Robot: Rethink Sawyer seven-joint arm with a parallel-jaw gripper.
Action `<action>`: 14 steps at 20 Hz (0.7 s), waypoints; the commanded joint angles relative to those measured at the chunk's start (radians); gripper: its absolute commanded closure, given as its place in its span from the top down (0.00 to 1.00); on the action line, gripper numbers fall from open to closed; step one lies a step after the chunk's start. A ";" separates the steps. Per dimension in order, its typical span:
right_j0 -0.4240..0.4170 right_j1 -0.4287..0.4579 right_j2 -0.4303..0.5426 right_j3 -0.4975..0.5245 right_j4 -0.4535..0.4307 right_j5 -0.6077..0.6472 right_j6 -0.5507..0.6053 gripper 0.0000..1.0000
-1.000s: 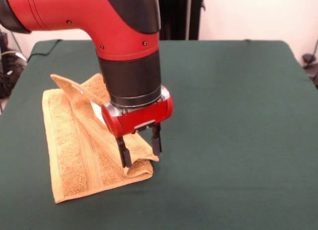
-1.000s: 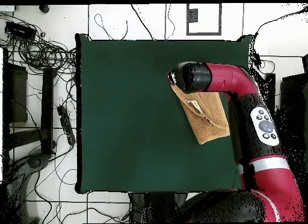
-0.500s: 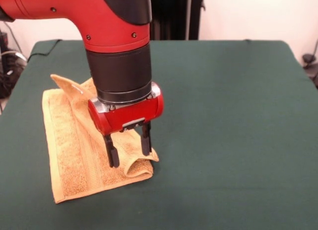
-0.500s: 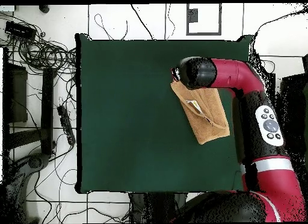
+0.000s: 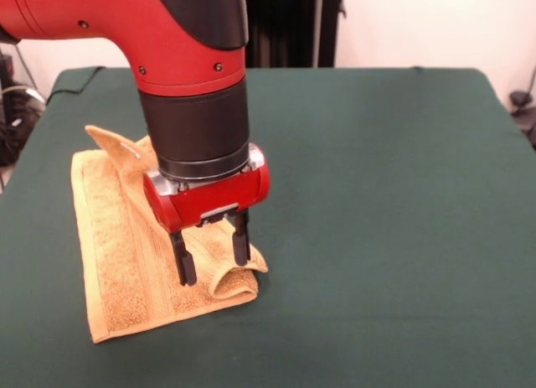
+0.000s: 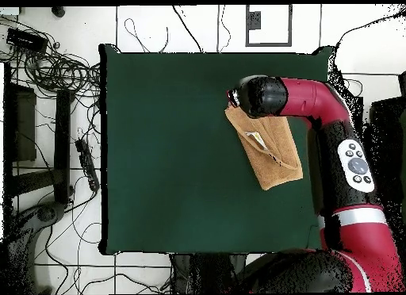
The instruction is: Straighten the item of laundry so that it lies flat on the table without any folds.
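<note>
The orange-tan towel (image 5: 126,254) lies folded over itself on the left part of the dark green table (image 5: 377,195). One flap is doubled back, with a rolled edge near the front right corner and a raised corner at the back. My gripper (image 5: 212,256) hangs open just above that rolled fold, one finger on each side of the flap, holding nothing. In the overhead view the towel (image 6: 270,158) lies near the table's right edge, and the arm's head (image 6: 258,96) covers its upper end and the gripper.
The green cloth stretches wide to the right of the towel in the front view. Cables and equipment (image 6: 55,109) lie on the floor beside the table (image 6: 174,149) in the overhead view. The arm's red body (image 6: 349,173) runs along the table's right edge there.
The gripper has shifted left over the towel, from the fold's right end to above the folded flap. It stays open, and the towel has not moved.
</note>
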 commanded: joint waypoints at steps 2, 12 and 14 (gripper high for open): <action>0.015 0.040 0.067 0.032 -0.017 0.096 -0.221 1.00; 0.005 0.063 0.074 0.026 -0.012 0.094 -0.227 1.00; 0.003 0.068 0.075 0.021 -0.012 0.097 -0.232 1.00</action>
